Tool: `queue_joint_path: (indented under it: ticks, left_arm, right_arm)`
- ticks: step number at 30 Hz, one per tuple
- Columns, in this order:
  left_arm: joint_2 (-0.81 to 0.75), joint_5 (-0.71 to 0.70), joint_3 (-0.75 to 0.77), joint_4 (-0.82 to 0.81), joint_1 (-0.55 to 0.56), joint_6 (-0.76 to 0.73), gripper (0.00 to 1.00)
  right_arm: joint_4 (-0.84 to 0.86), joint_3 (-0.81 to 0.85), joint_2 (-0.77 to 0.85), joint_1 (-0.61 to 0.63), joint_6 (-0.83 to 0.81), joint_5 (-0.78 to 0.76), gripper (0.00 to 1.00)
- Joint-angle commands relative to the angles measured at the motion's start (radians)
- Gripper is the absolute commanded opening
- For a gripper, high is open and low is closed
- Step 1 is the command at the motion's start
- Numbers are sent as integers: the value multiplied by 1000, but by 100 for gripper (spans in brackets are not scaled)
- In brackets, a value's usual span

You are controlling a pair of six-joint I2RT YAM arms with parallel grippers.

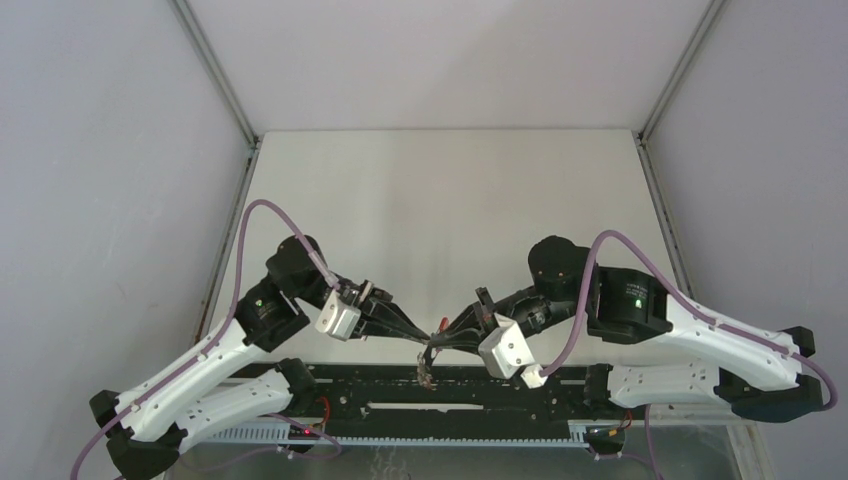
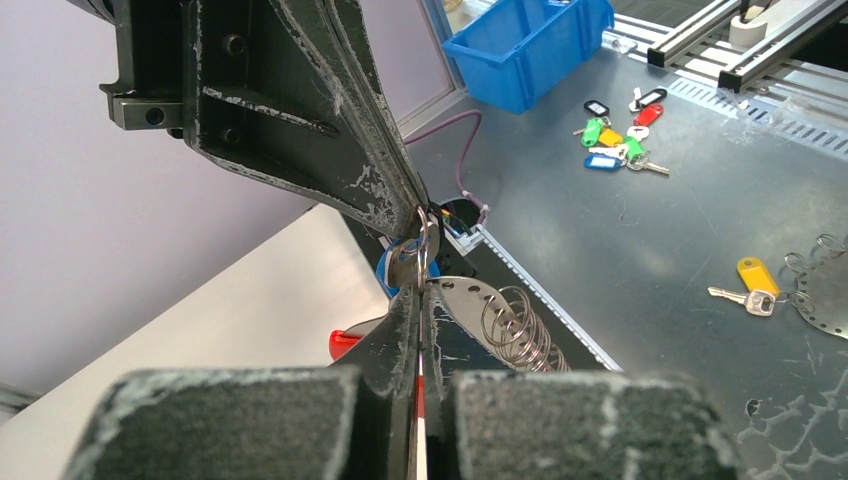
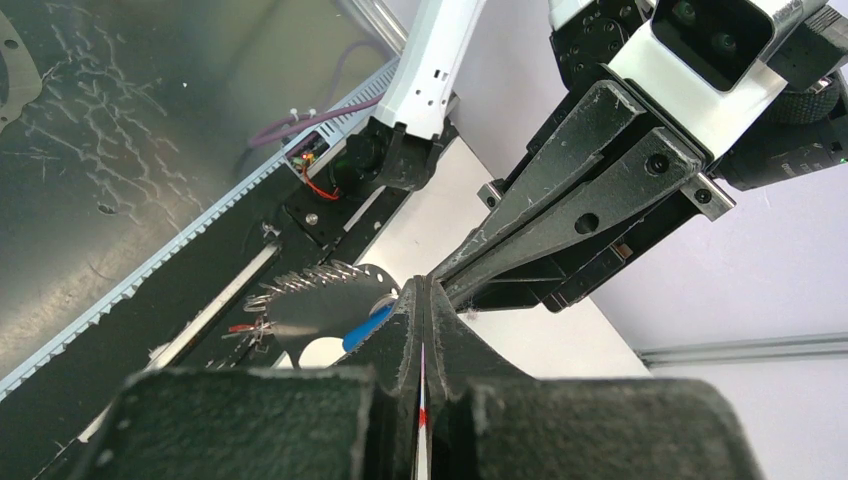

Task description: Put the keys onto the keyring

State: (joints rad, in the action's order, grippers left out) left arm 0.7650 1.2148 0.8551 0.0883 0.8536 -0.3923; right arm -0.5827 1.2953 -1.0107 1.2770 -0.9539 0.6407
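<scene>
Both grippers meet tip to tip above the table's near edge. My left gripper (image 1: 424, 341) (image 2: 424, 285) is shut on a thin silver ring (image 2: 428, 252) of the keyring. The keyring's silver perforated plate (image 2: 462, 298) (image 3: 315, 305) with several wire rings (image 2: 515, 330) hangs beside the fingers, with a red piece (image 2: 345, 343) on the other side. My right gripper (image 1: 441, 336) (image 3: 424, 283) is shut, its tips against that same ring. It seems to pinch the silver key head (image 2: 406, 264) with the blue tag (image 2: 388, 281) (image 3: 366, 325). The red-tagged key cannot be told apart.
The black rail frame (image 1: 460, 390) runs under the grippers at the table's front edge. In the left wrist view, off the table, a grey metal surface (image 2: 640, 240) holds a blue bin (image 2: 525, 45), a bunch of coloured-tag keys (image 2: 618, 135) and a yellow-tagged key (image 2: 752, 283).
</scene>
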Motion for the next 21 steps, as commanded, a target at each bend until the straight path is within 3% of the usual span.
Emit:
queue_joint_path:
  ticks: [1, 21]
  left_arm:
    - [0, -12, 18, -7, 5, 3, 0]
    - [-10, -15, 27, 26, 4, -52, 0]
  right_arm:
    - [44, 25, -10, 5, 7, 23, 0]
    - [74, 25, -61, -4, 52, -47, 0]
